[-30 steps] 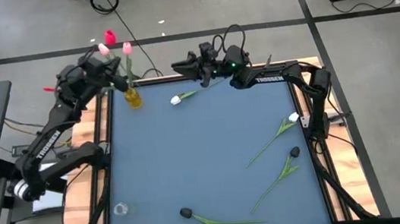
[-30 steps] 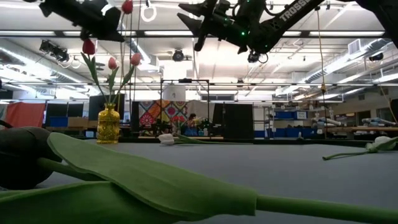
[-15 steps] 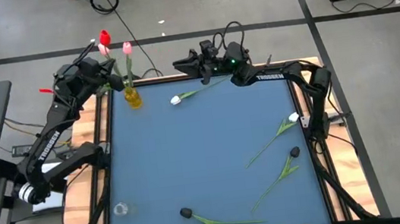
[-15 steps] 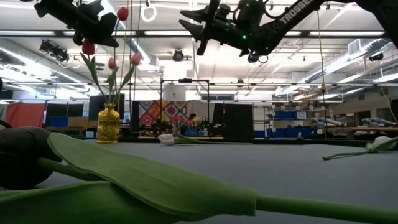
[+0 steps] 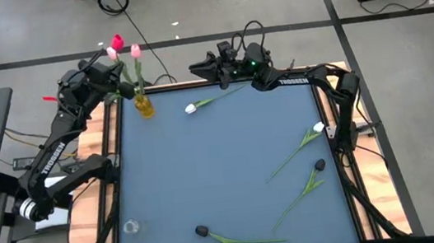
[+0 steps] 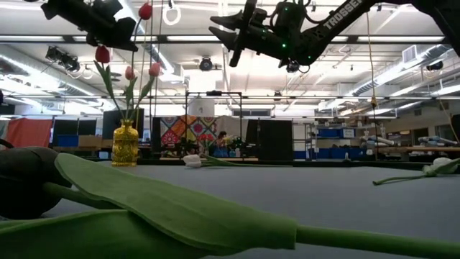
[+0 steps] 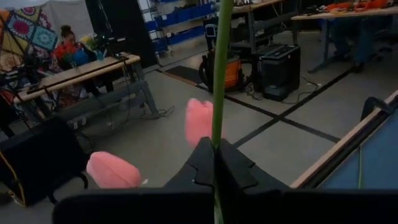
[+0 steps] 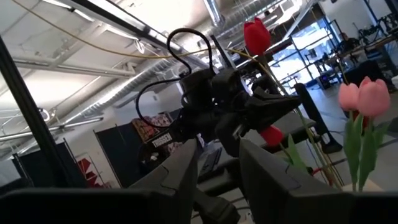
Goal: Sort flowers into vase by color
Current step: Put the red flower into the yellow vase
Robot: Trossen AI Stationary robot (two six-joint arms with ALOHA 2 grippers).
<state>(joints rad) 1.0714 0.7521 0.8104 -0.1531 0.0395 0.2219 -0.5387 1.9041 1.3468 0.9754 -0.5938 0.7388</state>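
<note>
**Left arm holding a red tulip above the yellow vase while loose stems are waiting on the mat**

At the far-left corner of the table (image 5: 221, 154), the left gripper (image 5: 102, 76) is pinching the green stem of a red tulip (image 5: 117, 42), its fingers closed tight around the stalk in the left wrist view. It is holding the flower upright and high, head up, probably so the stem end can drop straight into the narrow neck of the yellow vase (image 5: 144, 105) standing just beside it. That vase is already carrying two pink tulips (image 5: 135, 51) and, seen from the low view, another red one (image 6: 103, 54), so it appears to be serving as the warm-coloured group.

Moving right, a white tulip (image 5: 190, 107) is lying flat near the table's far edge, its stem pointing toward the right gripper (image 5: 198, 67), which is hanging high above the far edge, well clear of the mat. Its fingers are standing apart with nothing between them, seemingly keeping out of the left arm's way.

Near the front, a small clear glass (image 5: 131, 227) is sitting at the left edge, possibly a second vase for other colours. A black tulip (image 5: 201, 232) is lying at the front edge, and further right another white tulip (image 5: 317, 128) and another black tulip (image 5: 319, 164) are resting apart, all still unsorted.
</note>
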